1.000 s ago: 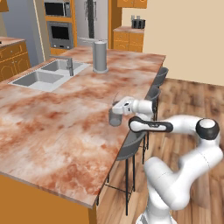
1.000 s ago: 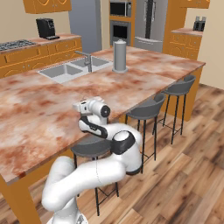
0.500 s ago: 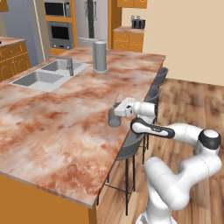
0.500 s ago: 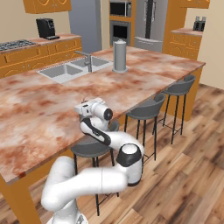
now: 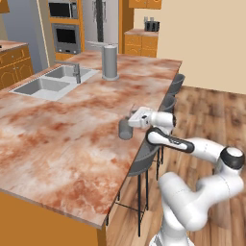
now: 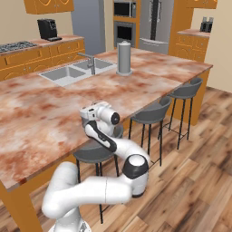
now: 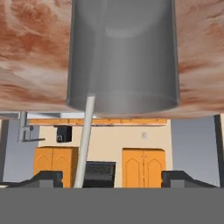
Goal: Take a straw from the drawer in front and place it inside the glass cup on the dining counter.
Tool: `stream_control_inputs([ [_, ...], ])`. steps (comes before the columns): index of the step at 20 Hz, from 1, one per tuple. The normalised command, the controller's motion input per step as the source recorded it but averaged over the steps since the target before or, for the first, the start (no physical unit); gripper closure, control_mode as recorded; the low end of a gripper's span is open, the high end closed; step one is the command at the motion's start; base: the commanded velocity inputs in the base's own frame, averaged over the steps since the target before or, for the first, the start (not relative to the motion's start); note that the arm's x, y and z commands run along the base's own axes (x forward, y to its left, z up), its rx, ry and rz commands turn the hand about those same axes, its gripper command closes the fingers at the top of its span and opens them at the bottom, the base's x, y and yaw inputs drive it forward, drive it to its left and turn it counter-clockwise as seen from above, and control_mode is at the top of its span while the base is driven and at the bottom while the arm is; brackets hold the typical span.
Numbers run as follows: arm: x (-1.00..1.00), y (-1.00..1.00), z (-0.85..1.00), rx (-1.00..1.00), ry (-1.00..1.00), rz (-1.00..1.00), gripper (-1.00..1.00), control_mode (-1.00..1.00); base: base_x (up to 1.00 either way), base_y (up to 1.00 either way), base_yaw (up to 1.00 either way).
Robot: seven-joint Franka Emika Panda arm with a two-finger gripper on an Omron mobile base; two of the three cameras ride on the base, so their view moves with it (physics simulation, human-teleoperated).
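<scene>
The glass cup [image 5: 125, 129] stands on the dining counter [image 5: 67, 134] close to its right edge. My gripper [image 5: 135, 118] hovers just above and beside the cup's rim. In the hand view the cup [image 7: 124, 57] appears rolled over, and the pale straw [image 7: 85, 140] runs from inside it out past the rim. My gripper [image 7: 113, 177] is open, its dark fingertips [image 7: 46, 177] standing wide apart, and the straw leans free between them, nearer the left one. The drawer is out of view.
A tall opaque grey cylinder [image 5: 110, 62] stands farther back on the counter, beside a sink [image 5: 48, 84] with a faucet. Dark bar stools [image 6: 154, 115] line the counter's edge below my arm. Wooden floor [image 5: 211, 110] stretches to the right.
The jaws have gone from shut to wide open, letting go of the straw, which now rests in the cup. My elbow has swung a little to the right.
</scene>
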Motion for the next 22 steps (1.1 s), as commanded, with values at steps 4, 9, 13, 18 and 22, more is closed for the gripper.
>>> stream_control_inputs([
  [4,-0.22,-0.09,0.00,0.00,0.00,0.02,-1.00,-1.00,0.00,0.00,0.00],
  [9,-0.35,0.00,0.00,-0.03,0.00,0.06,-1.00,-1.00,0.00,0.00,0.00],
  [13,-0.45,0.00,0.00,-0.03,0.00,0.09,-1.00,-1.00,0.00,0.00,0.00],
  [18,-0.23,-0.07,0.00,-0.02,0.02,0.09,-1.00,-1.00,0.00,0.00,0.00],
  [22,-0.01,-0.15,-0.02,-0.03,0.07,0.06,-1.00,-1.00,0.00,0.00,0.00],
])
